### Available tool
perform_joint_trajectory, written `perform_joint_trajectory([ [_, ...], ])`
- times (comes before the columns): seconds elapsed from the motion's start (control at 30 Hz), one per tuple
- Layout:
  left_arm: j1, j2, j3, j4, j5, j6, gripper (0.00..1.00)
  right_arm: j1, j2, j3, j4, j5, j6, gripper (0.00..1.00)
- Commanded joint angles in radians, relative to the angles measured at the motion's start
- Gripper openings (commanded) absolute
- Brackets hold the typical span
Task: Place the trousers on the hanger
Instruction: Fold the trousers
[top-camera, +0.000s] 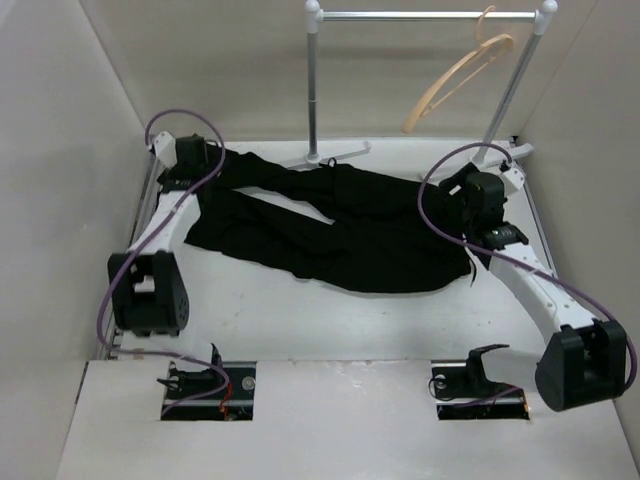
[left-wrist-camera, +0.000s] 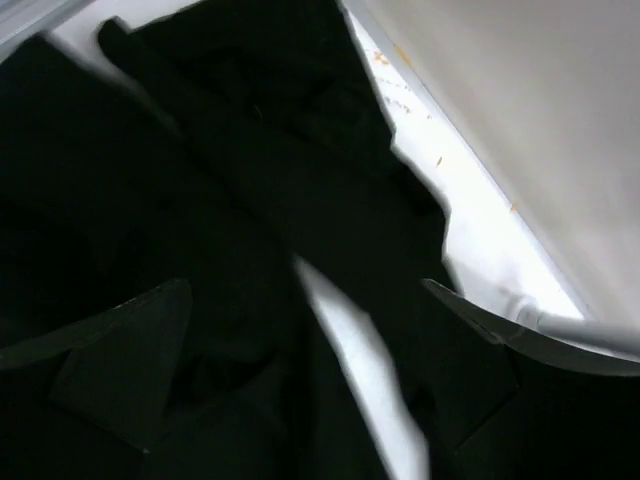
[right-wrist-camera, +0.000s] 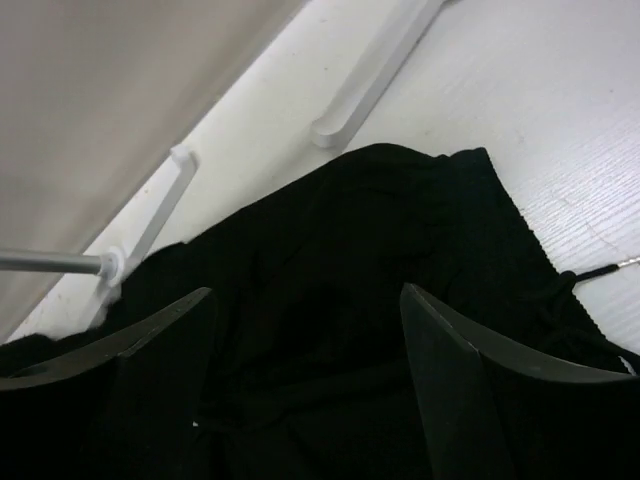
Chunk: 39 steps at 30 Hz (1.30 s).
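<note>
The black trousers lie flat across the table, legs toward the left and waist toward the right. The tan wooden hanger hangs tilted by its hook from the rail at the back right, with nothing on it. My left gripper is well above the leg ends; in the left wrist view the left gripper is open, its fingers spread over the trousers, holding nothing. My right gripper is over the waist end; in the right wrist view the right gripper stands open above the trousers.
The grey metal rail with white joints stands at the back on two posts, and its white foot lies just beyond the waistband. Enclosure walls close in on the left, back and right. A drawstring end lies on the table.
</note>
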Motion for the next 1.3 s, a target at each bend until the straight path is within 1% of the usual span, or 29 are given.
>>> perform_joint_trajectory([
  [0.0, -0.018, -0.350, -0.249, 0.215, -0.036, 0.006, 0.94, 0.060, -0.120, -0.081, 0.117, 0.038, -0.045, 0.80],
  [0.03, -0.031, -0.428, -0.353, 0.249, -0.068, -0.018, 0.93, 0.086, -0.155, -0.112, 0.117, 0.049, -0.057, 0.79],
  [0.07, -0.048, -0.505, -0.457, 0.269, -0.108, -0.050, 0.92, 0.122, -0.189, -0.144, 0.123, 0.057, -0.068, 0.71],
  [0.1, -0.064, -0.572, -0.554, 0.281, -0.143, -0.083, 0.88, 0.153, -0.224, -0.176, 0.123, 0.066, -0.080, 0.57],
  [0.13, -0.078, -0.626, -0.640, 0.287, -0.168, -0.109, 0.81, 0.176, -0.261, -0.208, 0.115, 0.072, -0.080, 0.41],
  [0.17, -0.078, -0.663, -0.714, 0.287, -0.182, -0.126, 0.69, 0.201, -0.300, -0.242, 0.110, 0.067, -0.080, 0.25],
  [0.2, -0.069, -0.683, -0.774, 0.283, -0.185, -0.146, 0.55, 0.228, -0.336, -0.276, 0.103, 0.066, -0.076, 0.14],
  [0.23, -0.042, -0.693, -0.822, 0.274, -0.183, -0.170, 0.46, 0.254, -0.373, -0.306, 0.094, 0.073, -0.071, 0.09],
  [0.27, 0.005, -0.683, -0.854, 0.261, -0.176, -0.192, 0.37, 0.277, -0.410, -0.334, 0.077, 0.077, -0.067, 0.08],
  [0.3, 0.050, -0.662, -0.877, 0.246, -0.144, -0.219, 0.33, 0.294, -0.444, -0.357, 0.062, 0.081, -0.059, 0.08],
  [0.33, 0.101, -0.629, -0.889, 0.247, -0.095, -0.247, 0.32, 0.310, -0.475, -0.379, 0.046, 0.087, -0.053, 0.09],
  [0.4, 0.179, -0.534, -0.893, 0.275, 0.005, -0.279, 0.32, 0.342, -0.524, -0.415, 0.026, 0.090, -0.047, 0.11],
  [0.43, 0.201, -0.474, -0.884, 0.305, 0.054, -0.287, 0.35, 0.353, -0.541, -0.431, 0.023, 0.083, -0.047, 0.12],
  [0.47, 0.214, -0.409, -0.867, 0.344, 0.097, -0.287, 0.39, 0.362, -0.550, -0.443, 0.021, 0.078, -0.045, 0.13],
  [0.5, 0.222, -0.351, -0.845, 0.373, 0.131, -0.284, 0.45, 0.371, -0.558, -0.454, 0.021, 0.074, -0.041, 0.14],
  [0.53, 0.228, -0.310, -0.827, 0.385, 0.154, -0.282, 0.47, 0.383, -0.561, -0.463, 0.025, 0.070, -0.036, 0.15],
  [0.63, 0.242, -0.187, -0.773, 0.422, 0.170, -0.292, 0.52, 0.399, -0.556, -0.480, 0.031, 0.070, -0.034, 0.17],
  [0.67, 0.242, -0.153, -0.758, 0.433, 0.162, -0.290, 0.53, 0.400, -0.555, -0.488, 0.034, 0.070, -0.034, 0.19],
  [0.73, 0.245, -0.092, -0.730, 0.457, 0.160, -0.293, 0.52, 0.400, -0.555, -0.503, 0.035, 0.081, -0.030, 0.27],
  [0.77, 0.247, -0.064, -0.719, 0.479, 0.163, -0.293, 0.50, 0.399, -0.556, -0.514, 0.035, 0.086, -0.024, 0.33],
  [0.8, 0.247, -0.038, -0.707, 0.500, 0.168, -0.296, 0.43, 0.393, -0.558, -0.521, 0.032, 0.086, -0.013, 0.39],
  [0.9, 0.244, 0.002, -0.670, 0.521, 0.162, -0.310, 0.13, 0.341, -0.556, -0.549, 0.034, 0.089, 0.012, 0.53],
  [0.93, 0.244, -0.004, -0.667, 0.519, 0.151, -0.318, 0.07, 0.319, -0.549, -0.554, 0.028, 0.087, 0.018, 0.57],
  [0.97, 0.244, -0.024, -0.673, 0.517, 0.128, -0.331, 0.03, 0.299, -0.544, -0.560, 0.025, 0.089, 0.027, 0.60],
  [1.03, 0.241, -0.105, -0.713, 0.479, 0.060, -0.341, 0.00, 0.267, -0.533, -0.572, 0.022, 0.095, 0.047, 0.63],
  [1.1, 0.241, -0.256, -0.786, 0.366, -0.042, -0.362, 0.00, 0.233, -0.530, -0.587, 0.009, 0.113, 0.080, 0.65],
  [1.17, 0.236, -0.440, -0.856, 0.215, -0.150, -0.368, 0.00, 0.192, -0.504, -0.591, -0.009, 0.133, 0.100, 0.65],
  [1.23, 0.236, -0.612, -0.908, 0.072, -0.206, -0.367, 0.02, 0.141, -0.452, -0.577, -0.043, 0.146, 0.120, 0.65],
  [1.27, 0.236, -0.666, -0.923, 0.032, -0.218, -0.365, 0.04, 0.126, -0.428, -0.572, -0.052, 0.144, 0.131, 0.65],
])
